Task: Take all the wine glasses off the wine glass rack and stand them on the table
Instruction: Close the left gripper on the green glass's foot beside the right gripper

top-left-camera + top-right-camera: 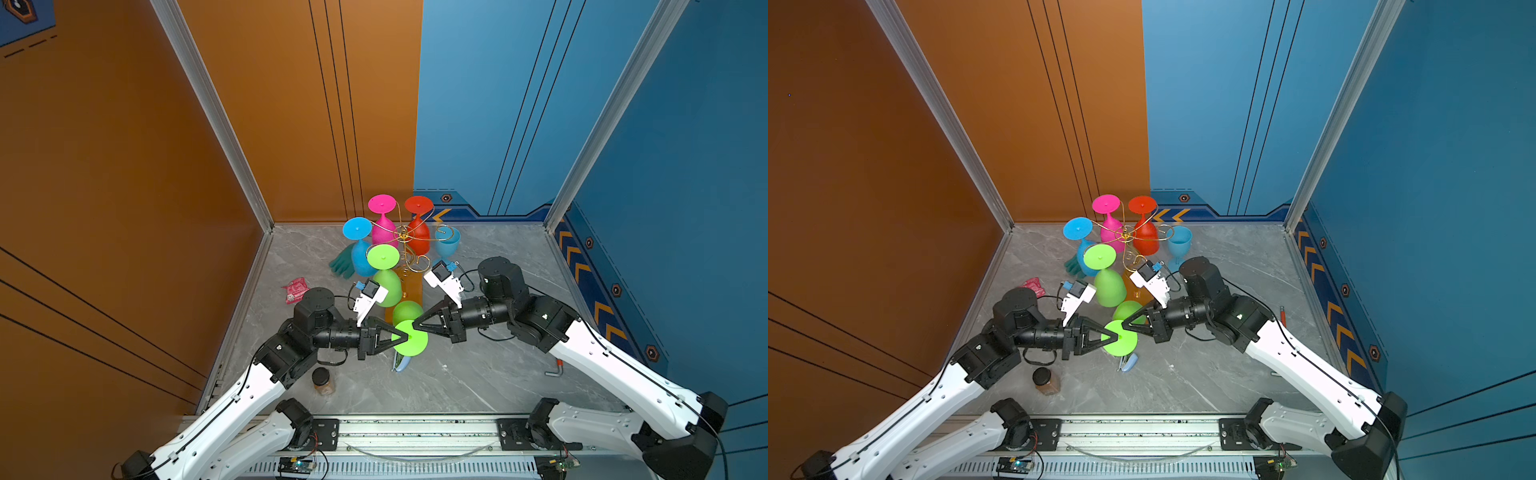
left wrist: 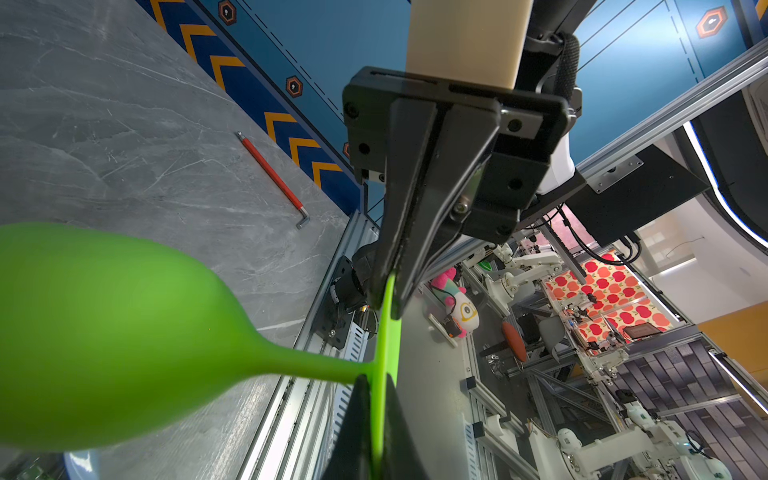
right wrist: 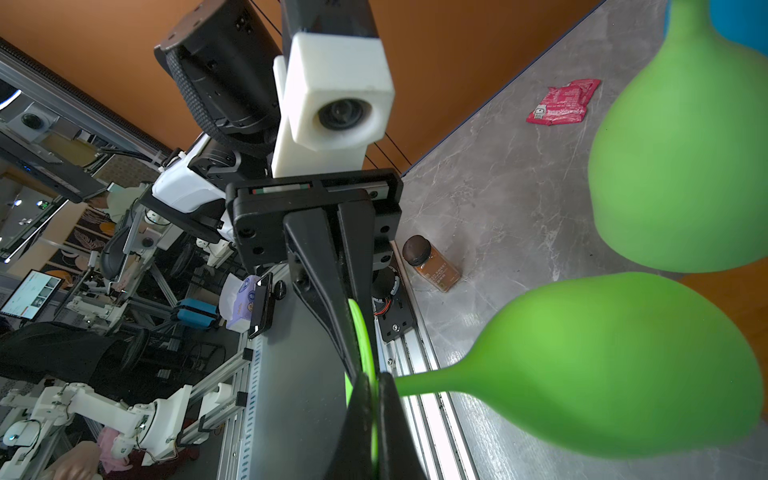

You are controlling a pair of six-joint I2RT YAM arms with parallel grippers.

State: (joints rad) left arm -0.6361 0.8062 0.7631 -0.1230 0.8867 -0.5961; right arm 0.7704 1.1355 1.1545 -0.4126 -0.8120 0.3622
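table: grey marble top is lying below both pairs of fingers.
wine glass rack: gold wire stand is standing just beyond the fingertips, carrying a pink glass, a red glass, a blue glass and a second green glass foot-up on its curls.
left gripper: its fingers are clamping tight on one edge of the held glass's foot disc.
right gripper: its fingers are pinching the opposite edge, tips almost meeting the left's.
green wine glass: it is hanging between the two pairs of fingertips, foot up and bowl down, apparently clear of the wire.
likely reason: the double pinch is probably steadying the thin disc or passing it across.
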